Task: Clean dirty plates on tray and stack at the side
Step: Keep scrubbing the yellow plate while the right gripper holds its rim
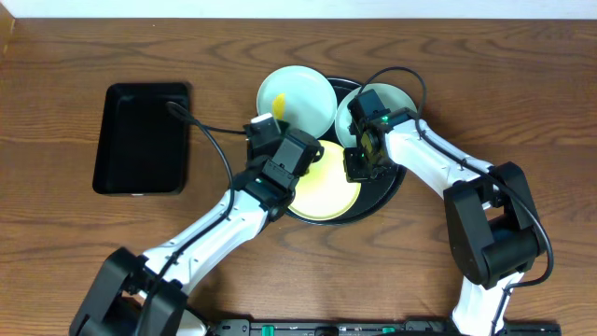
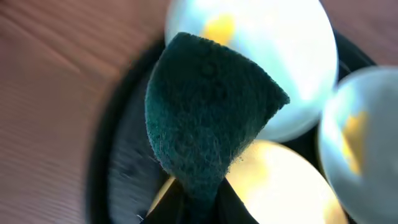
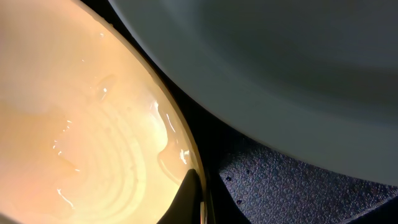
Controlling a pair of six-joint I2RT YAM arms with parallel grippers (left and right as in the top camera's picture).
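The round black tray (image 1: 390, 191) holds three plates. A light blue plate (image 1: 297, 93) with a yellow smear lies at its back left, a second light blue plate (image 1: 392, 97) at the back right, partly under my right arm, and a pale yellow plate (image 1: 326, 194) at the front. My left gripper (image 1: 311, 159) is shut on a dark green sponge (image 2: 205, 112), held over the yellow plate (image 2: 286, 186) near the smeared blue plate (image 2: 267, 56). My right gripper (image 3: 198, 199) is closed on the right rim of the wet yellow plate (image 3: 81, 124).
A smaller rectangular black tray (image 1: 142, 138) sits on the wooden table to the left. In the right wrist view the second blue plate (image 3: 280, 74) overhangs the round tray's textured floor (image 3: 298, 193). A black cable loops from the left arm.
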